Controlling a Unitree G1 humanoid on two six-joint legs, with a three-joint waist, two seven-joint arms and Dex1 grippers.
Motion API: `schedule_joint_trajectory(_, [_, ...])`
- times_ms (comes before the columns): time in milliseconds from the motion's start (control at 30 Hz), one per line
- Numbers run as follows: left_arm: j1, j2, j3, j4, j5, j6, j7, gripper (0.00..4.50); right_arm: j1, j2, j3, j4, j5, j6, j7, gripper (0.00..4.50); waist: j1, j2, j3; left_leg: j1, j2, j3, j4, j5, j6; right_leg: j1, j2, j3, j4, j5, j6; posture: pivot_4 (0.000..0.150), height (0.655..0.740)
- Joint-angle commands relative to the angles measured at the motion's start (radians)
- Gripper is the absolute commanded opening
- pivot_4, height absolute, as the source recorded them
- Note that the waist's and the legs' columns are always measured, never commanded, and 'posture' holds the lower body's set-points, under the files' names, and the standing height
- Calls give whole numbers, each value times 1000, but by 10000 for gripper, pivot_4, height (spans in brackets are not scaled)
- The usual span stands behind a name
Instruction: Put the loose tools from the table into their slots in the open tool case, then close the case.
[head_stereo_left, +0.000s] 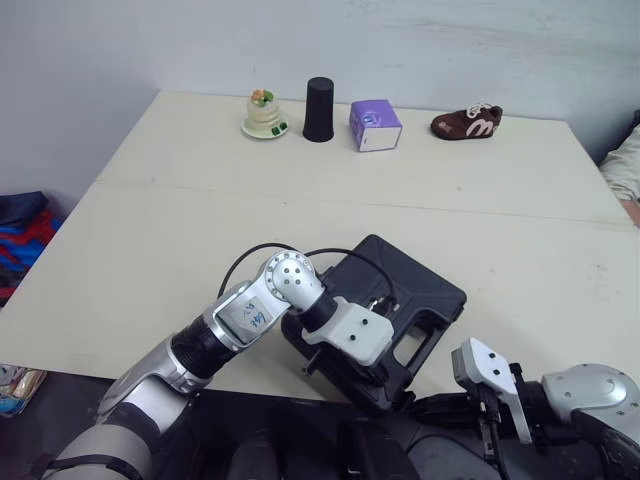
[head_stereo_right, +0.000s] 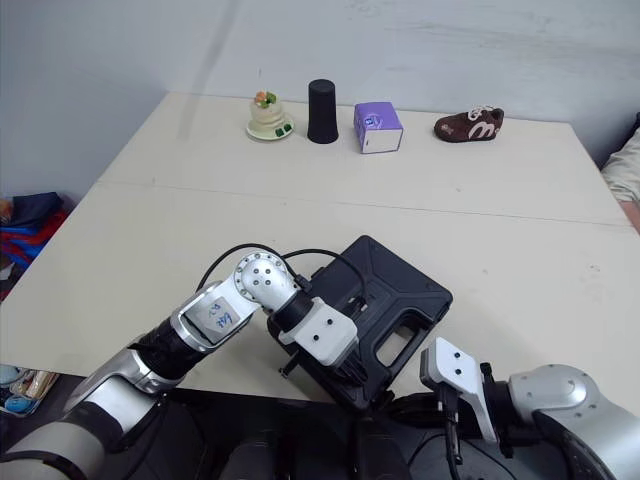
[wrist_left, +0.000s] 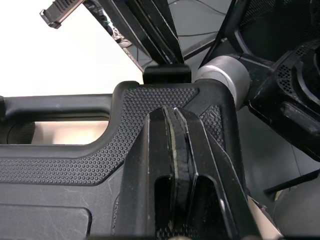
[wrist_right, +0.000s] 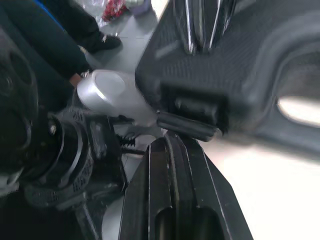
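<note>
Ok, tool case (head_stereo_left: 405, 285) lies flat with its lid down at the front edge of the table (head_stereo_left: 180, 220), handle end toward me. My left gripper (wrist_left: 175, 112): fingers pressed together, holding nothing, tips on the case's textured top beside the handle cutout (wrist_left: 55, 132). My right gripper (wrist_right: 172, 137): at the front table edge, fingers together, empty, tips just under the case's front latch (wrist_right: 187, 125).
</note>
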Motion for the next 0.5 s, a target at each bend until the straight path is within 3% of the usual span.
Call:
schedule_joint_trajectory(33, [28,17,-70,79,92,24,12,299,-60,42,-25,-44,129,44,-47,0,-2,0,0,0,0,0,0,0,0,0,0,0,-1,0,-1,1500,7383])
schedule_joint_trajectory(133, [25,12,-66,94,93,20,18,299,-87,55,-35,-46,170,84,-73,0,-3,-1,0,0,1,1,0,1,1,0,0,0,-1,1,-5,1500,7383])
schedule_joint_trajectory(333, [40,-2,9,106,35,40,31,299,-67,5,-41,-34,74,26,-57,0,-2,0,-1,0,1,1,-1,5,4,2,0,0,-8,5,-8,1500,7383])
schedule_joint_trajectory(400, [59,-17,151,72,-95,124,52,6533,-35,2,-145,-18,113,22,-38,0,-3,2,0,-1,1,1,-1,5,4,3,-1,0,-10,7,-7,1500,7383])
schedule_joint_trajectory(500, [71,-2,349,13,-272,305,91,18126,7,-27,-298,15,171,20,38,9732,-1,2,2,-5,0,4,-1,6,6,-2,-3,-1,-9,8,-6,1500,7383])
